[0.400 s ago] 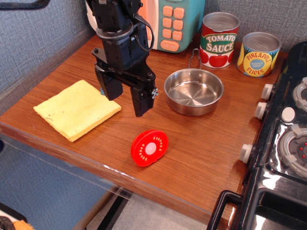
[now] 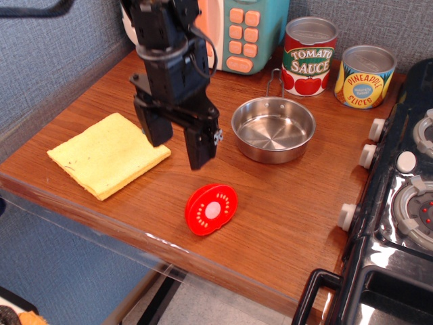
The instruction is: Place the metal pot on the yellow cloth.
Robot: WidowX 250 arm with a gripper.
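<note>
In the single view, the black robot gripper [image 2: 177, 141] hangs over the wooden countertop [image 2: 284, 196] with its two dark fingers [image 2: 200, 145] spread apart and nothing between them — one tip sits over the right edge of the flat pale-yellow square cloth [image 2: 108, 154], the other over bare wood just right of it.

The small shallow shiny steel pot [image 2: 273, 128] stands upright on the wood to the right of the gripper, apart from it, and well apart from the yellow cloth. Its thin wire loop handle [image 2: 274, 82] points to the far side, toward the cans.

Just beyond the pot stands a red-labelled tomato sauce tin can [image 2: 309, 56], and to its right a yellow-labelled pineapple slices tin can [image 2: 365, 76].

A red oval toy tomato slice [image 2: 211, 208] stands tilted on its edge near the front edge, nearer than the gripper and the pot.

At the far edge, behind the arm, is a teal toy appliance with orange buttons [image 2: 243, 27]. A black toy stove with pale knobs [image 2: 399, 196] fills the right side.
</note>
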